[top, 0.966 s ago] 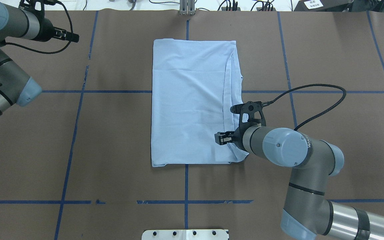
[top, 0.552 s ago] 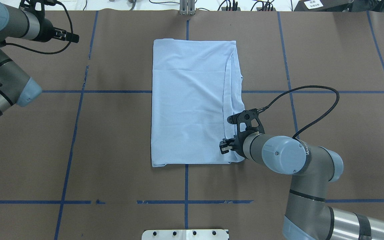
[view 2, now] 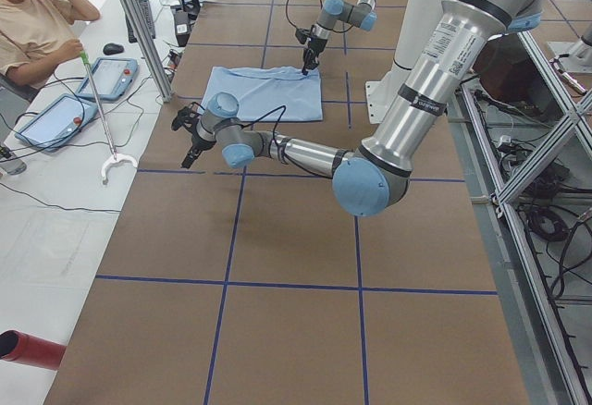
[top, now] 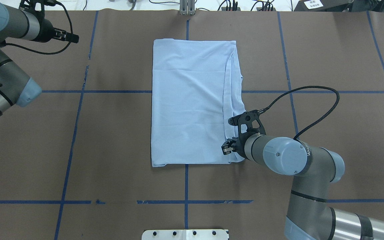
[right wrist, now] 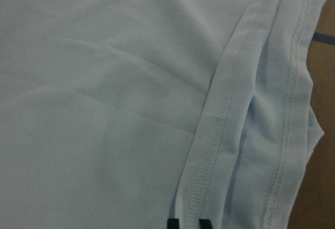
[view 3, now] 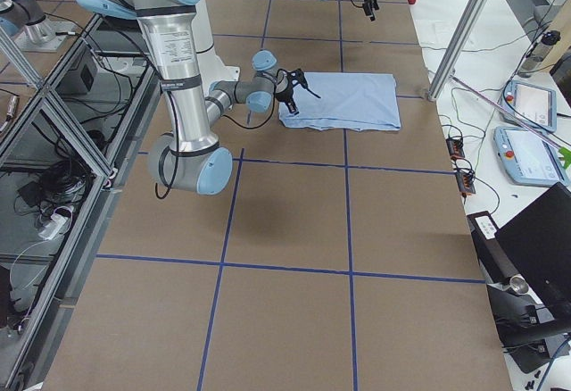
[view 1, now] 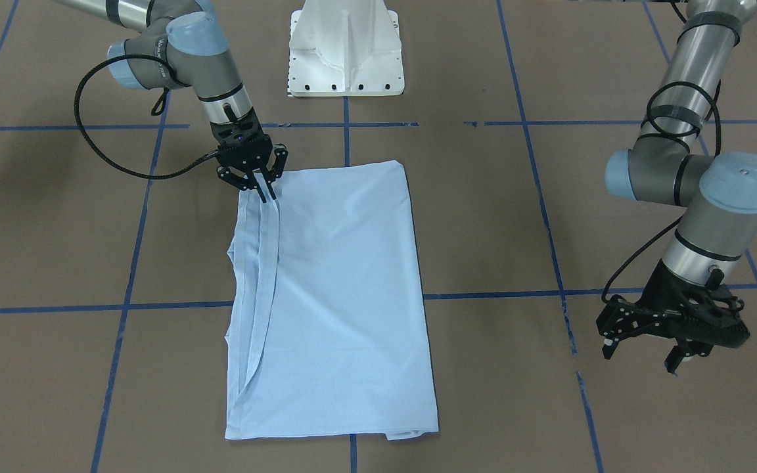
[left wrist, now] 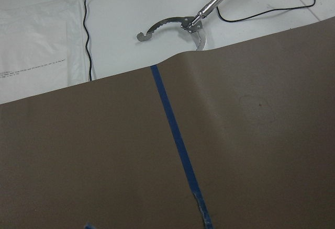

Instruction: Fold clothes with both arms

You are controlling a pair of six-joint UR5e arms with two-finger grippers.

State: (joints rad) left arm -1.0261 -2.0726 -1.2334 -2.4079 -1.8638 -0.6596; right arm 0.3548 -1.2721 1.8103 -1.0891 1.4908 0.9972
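Note:
The light blue T-shirt [top: 188, 103] lies folded into a long rectangle in the middle of the table; its print and collar are hidden. It also shows in the front view [view 1: 332, 295]. My right gripper [top: 226, 149] is at the shirt's near right corner, tips down on the stitched hem [right wrist: 220, 135]. Its fingertips [right wrist: 173, 221] stand close together with the hem strip between them, and in the front view [view 1: 265, 192] a small gap still shows between them. My left gripper [view 1: 641, 351] is open and empty, above bare table far to the shirt's left [top: 73, 37].
Brown paper with blue tape lines [top: 186, 186] covers the table. The white pedestal base [view 1: 345, 49] stands at the robot's edge. The right arm's black cable [top: 315, 100] loops beside the shirt. A grabber tool [left wrist: 178, 27] lies on the floor past the far edge.
My right gripper moved along the shirt's right hem toward the near corner, and its fingers now sit closer together on the hem. The left arm and the shirt stayed put.

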